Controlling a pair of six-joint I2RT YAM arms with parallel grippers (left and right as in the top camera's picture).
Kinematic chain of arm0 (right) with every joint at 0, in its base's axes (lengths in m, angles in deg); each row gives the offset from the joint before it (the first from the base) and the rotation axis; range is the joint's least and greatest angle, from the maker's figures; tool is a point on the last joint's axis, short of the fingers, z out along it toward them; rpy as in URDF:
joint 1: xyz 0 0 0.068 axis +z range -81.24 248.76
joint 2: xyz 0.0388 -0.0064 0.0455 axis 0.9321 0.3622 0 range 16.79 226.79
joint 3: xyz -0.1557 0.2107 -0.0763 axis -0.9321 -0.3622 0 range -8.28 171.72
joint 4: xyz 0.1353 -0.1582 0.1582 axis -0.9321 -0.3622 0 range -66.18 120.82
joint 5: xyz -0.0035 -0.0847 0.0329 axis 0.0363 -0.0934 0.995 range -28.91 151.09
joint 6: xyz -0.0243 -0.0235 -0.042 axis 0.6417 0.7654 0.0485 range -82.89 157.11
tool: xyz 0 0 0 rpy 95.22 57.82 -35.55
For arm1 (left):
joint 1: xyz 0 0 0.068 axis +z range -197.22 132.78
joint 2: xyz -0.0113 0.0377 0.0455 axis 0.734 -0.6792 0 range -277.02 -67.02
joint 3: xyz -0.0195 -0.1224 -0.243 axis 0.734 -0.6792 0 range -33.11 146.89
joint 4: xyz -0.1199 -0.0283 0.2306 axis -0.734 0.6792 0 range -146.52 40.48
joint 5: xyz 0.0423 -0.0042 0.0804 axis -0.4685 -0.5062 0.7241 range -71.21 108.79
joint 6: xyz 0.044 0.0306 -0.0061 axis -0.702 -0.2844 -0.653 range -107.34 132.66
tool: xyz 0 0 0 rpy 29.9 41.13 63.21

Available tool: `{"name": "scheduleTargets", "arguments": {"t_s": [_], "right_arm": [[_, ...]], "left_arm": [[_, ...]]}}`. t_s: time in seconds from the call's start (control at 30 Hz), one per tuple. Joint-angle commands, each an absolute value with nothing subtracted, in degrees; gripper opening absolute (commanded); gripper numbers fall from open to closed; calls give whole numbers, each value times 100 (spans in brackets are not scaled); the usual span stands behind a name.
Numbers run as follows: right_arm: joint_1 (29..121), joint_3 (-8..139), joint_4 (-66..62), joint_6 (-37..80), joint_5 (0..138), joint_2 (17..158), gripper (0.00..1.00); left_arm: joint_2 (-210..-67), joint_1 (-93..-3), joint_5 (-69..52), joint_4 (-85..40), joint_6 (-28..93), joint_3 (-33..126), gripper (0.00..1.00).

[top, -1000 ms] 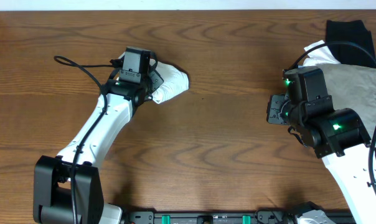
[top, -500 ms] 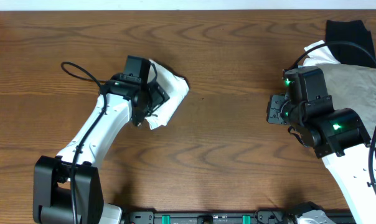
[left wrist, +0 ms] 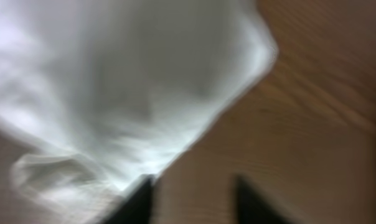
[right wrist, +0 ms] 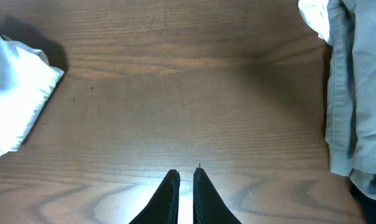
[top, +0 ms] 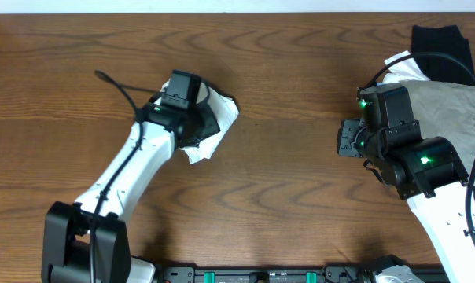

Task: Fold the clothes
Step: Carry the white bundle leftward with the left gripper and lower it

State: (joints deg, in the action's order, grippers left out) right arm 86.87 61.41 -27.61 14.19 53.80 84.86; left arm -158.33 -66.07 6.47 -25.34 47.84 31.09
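Both are empty: left gripper point(left wrist: 194, 183), parted, hovers over the white T-shirt point(top: 220, 119) centre-left, probably to regrip; right gripper point(right wrist: 185, 175), closed, sits clear.

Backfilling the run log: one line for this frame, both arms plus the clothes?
left jaws: open, at white cloth edge | right jaws: shut, empty, above table | grey pile: far right, not held

T-shirt point(top: 222, 118): left-centre on table point(top: 300, 181) | garment pile point(top: 450, 94): far-right edge, well apart
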Motion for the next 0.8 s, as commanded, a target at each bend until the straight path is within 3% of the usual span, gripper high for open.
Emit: {"name": "scheduleTargets", "arguments": {"t_s": [0.0, 0.27, 0.77], "right_arm": [[8644, 6137, -2750, 1511, 5339, 8441, 8], [8644, 6137, -2811, 1487, 5424, 8441, 8], [8644, 6137, -2988, 1487, 5424, 8441, 7]], "left_arm": [[-15728, -7009, 604, -2781, 3824, 3087, 6], [-16486, -7674, 1178, -3944, 3794, 3087, 6], [-17592, -7558, 1847, -4504, 3796, 3094, 6]]}}
